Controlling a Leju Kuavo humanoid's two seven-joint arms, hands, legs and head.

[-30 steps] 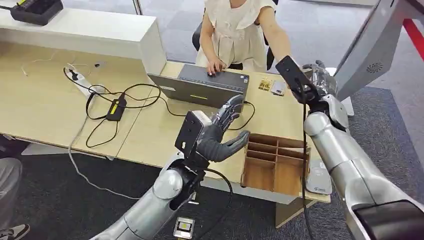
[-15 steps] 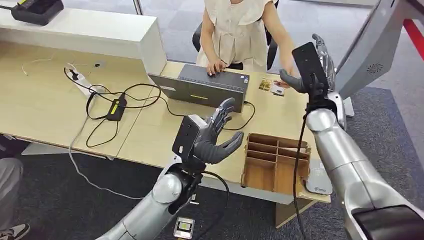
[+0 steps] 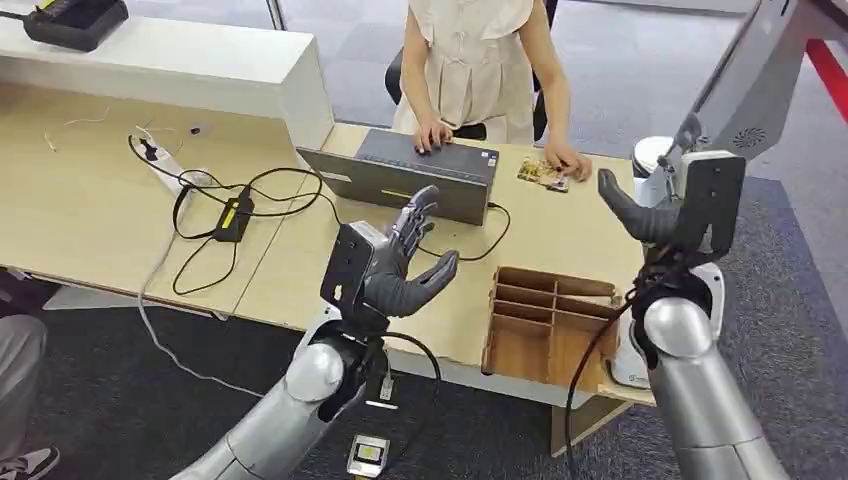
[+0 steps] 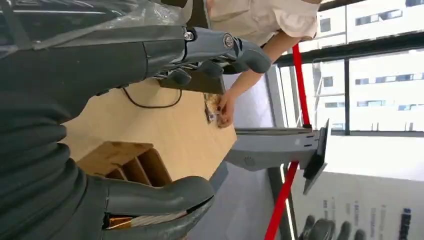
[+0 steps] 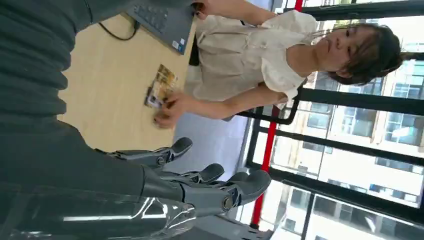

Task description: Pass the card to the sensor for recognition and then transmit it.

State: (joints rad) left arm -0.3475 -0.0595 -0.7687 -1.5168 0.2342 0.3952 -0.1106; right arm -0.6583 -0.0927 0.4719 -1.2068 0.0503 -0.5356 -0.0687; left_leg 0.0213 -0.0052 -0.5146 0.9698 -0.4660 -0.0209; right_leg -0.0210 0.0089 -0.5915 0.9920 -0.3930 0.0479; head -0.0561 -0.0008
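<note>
Left hand [image 3: 400, 272] raised over light wooden bench [image 3: 300, 260], fingers [image 3: 415, 215] spread, empty, right hand [image 3: 655, 205] raised beside tilted grey sensor stand [image 3: 745, 90], fingers apart, empty, small patterned cards [image 3: 540, 172] on bench under one person's hand [image 3: 567, 160], one compartmented wooden tray [image 3: 548, 320], one grey laptop [image 3: 415, 175].

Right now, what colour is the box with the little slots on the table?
Brown wood: the divided box shows best in the head view.
</note>
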